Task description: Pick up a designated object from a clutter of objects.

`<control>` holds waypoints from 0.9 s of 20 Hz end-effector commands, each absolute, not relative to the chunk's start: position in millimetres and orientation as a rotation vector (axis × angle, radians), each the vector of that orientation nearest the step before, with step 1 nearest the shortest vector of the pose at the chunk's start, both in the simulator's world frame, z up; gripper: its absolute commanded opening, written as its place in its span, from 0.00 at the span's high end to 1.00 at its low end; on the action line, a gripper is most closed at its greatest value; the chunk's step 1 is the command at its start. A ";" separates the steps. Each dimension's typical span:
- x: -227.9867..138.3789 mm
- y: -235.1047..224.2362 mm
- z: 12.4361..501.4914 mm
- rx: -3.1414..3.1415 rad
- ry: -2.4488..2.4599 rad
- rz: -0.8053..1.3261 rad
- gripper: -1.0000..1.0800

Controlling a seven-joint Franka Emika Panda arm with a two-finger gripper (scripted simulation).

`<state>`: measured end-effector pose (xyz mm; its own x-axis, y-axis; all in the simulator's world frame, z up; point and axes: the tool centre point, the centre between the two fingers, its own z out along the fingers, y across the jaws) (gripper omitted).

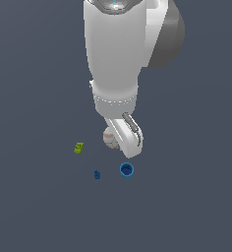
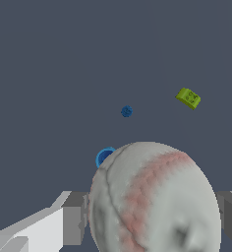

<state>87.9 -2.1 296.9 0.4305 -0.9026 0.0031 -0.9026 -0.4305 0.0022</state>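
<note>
Gripper fingers clamp the white red-stitched baseball on both sides; a round, smooth ball could squirt free if grip loosens.

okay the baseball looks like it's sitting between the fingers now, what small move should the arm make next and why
Probably keep the tool closed on the baseball and carry on lifting. In the wrist view a finger stands on each side of the ball, pressed against it, so the grasp looks firm. The blue cup sits close by, so lifting straight up seems safest.
</note>
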 end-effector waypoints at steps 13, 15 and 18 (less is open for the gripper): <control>123.4 -21.8 397.6 2.659 -1.671 0.001 1.00; 127.3 -23.6 407.3 2.659 -1.670 0.001 1.00; 132.0 -26.0 419.0 2.660 -1.670 0.000 1.00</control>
<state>129.6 -24.8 411.7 0.4340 -0.9009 0.0003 -0.9009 -0.4340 0.0021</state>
